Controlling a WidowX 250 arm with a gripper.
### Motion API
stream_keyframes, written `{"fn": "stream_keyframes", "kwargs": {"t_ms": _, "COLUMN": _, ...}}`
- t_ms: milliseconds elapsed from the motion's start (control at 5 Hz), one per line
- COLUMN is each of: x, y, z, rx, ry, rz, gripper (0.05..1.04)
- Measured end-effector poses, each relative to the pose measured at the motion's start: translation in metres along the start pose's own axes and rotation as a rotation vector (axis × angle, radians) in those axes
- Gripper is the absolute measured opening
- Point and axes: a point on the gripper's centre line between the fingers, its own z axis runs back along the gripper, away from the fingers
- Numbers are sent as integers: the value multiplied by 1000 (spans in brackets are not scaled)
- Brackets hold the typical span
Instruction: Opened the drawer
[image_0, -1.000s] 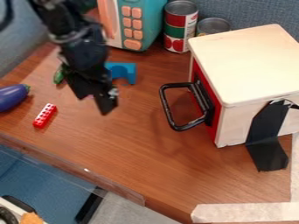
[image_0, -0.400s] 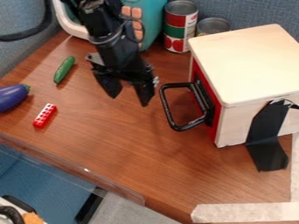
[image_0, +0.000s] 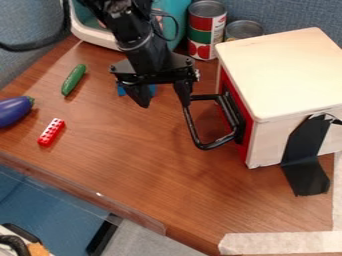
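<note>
The black gripper (image_0: 165, 106) hangs above the table just left of the drawer's handle, its two fingers spread apart with nothing between them. Its right finger overlaps the far left corner of the black handle (image_0: 194, 125); I cannot tell whether they touch. The handle stands out from the red drawer front (image_0: 247, 142), on the left side of a white wooden box (image_0: 284, 75). That front sits flush in the box, so the drawer is closed.
Left on the table (image_0: 133, 165) lie a purple eggplant (image_0: 15, 110), a green cucumber (image_0: 73, 80) and a red brick (image_0: 51, 132). A blue block (image_0: 152, 90) is behind the gripper. Cans (image_0: 206, 30) and a teal toy microwave (image_0: 175, 30) stand at the back.
The gripper has moved right toward the handle, and its fingers now show apart. The cucumber has come into full view. The drawer has not moved.
</note>
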Motion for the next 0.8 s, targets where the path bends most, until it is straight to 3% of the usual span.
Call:
{"fn": "stream_keyframes", "kwargs": {"t_ms": 400, "x": -4, "y": -13, "z": -20, "rx": 9, "ry": -40, "rz": 142, "gripper": 1001}}
{"fn": "stream_keyframes", "kwargs": {"t_ms": 800, "x": -5, "y": -23, "z": -42, "rx": 1, "ry": -60, "rz": 190, "gripper": 1001}}
